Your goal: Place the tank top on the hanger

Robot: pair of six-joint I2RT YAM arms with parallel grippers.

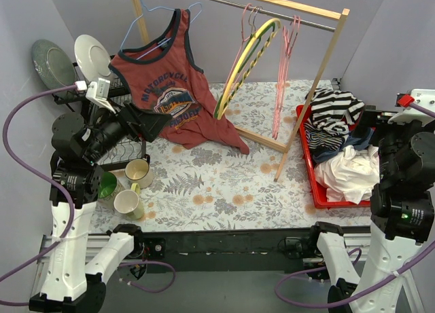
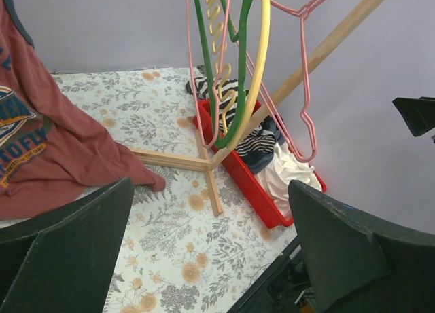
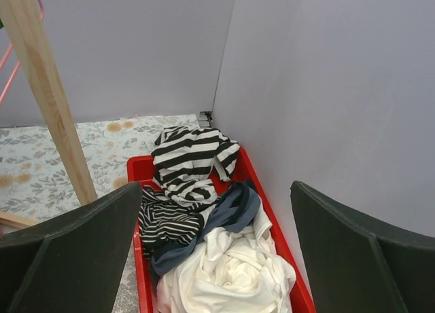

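Tabletop (image 1: 217, 184) in floral print under tank top (image 1: 170, 75), lilac walls (image 1: 221, 38)

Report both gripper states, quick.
Left gripper: open, empty, beside the tank top.
Right gripper: open, empty, above the red bin.

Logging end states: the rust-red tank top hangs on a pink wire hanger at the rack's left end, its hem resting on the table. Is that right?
Only the hanger is wrong: the tank top is on the light-blue wire hanger, not a pink one; the pink hangers hang bare further right. The top external view shows it.
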